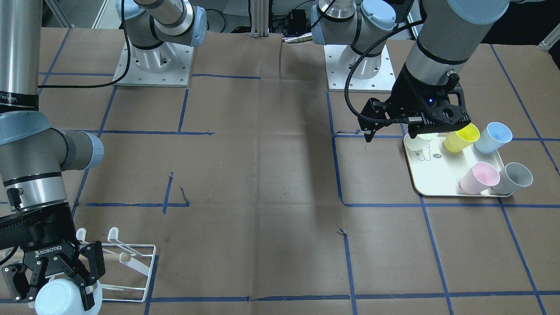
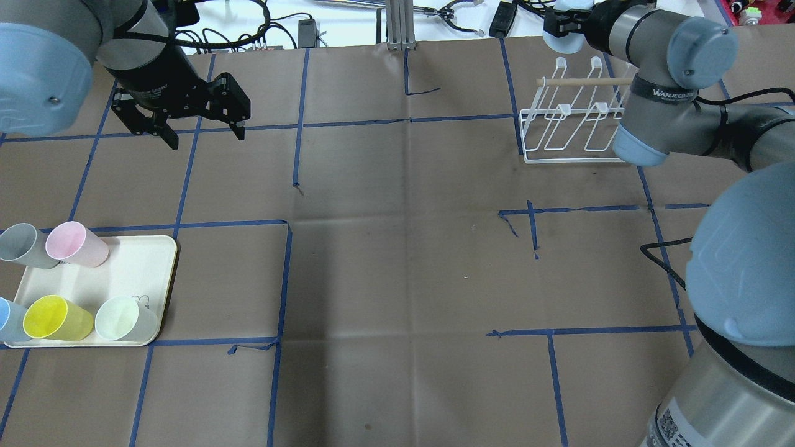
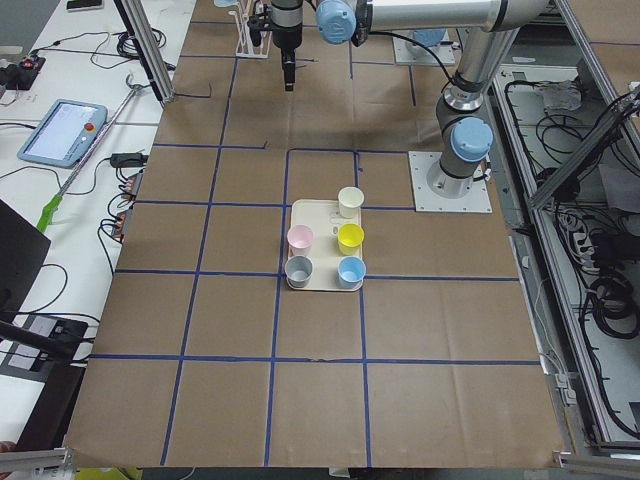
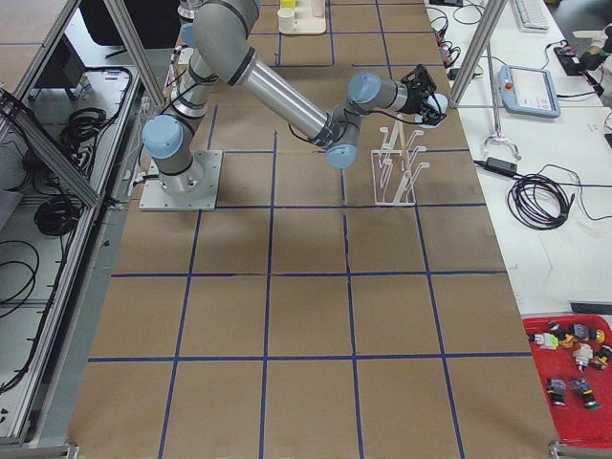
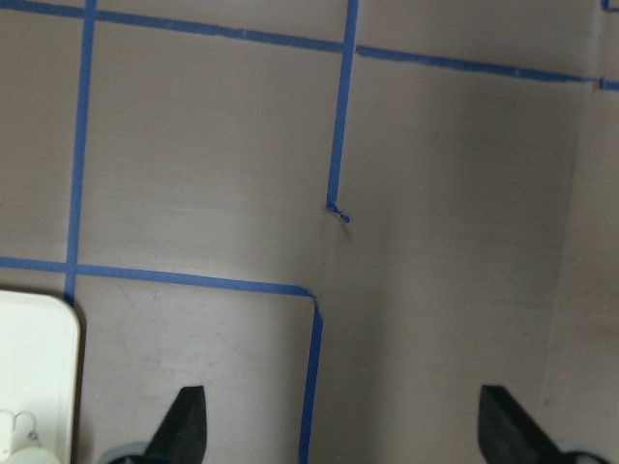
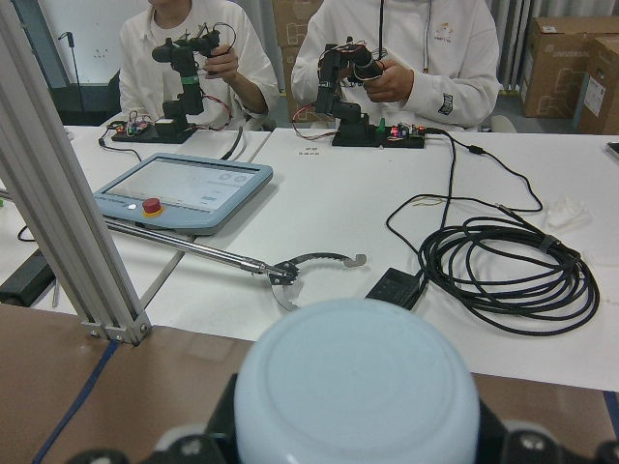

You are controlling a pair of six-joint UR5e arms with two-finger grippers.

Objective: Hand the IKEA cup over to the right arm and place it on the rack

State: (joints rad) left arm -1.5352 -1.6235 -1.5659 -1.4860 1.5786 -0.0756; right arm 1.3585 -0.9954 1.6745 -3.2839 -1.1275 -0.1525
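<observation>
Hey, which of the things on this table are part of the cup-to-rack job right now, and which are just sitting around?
In the job:
held cup; right gripper, jaws shut on it; rack.

Lying about:
tray; pink cup, grey cup, yellow cup, white cup, blue cup on it; left gripper, open.

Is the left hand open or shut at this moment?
Open. The left hand is spread wide in the overhead view, and its wrist view shows only bare table between its fingertips.
</observation>
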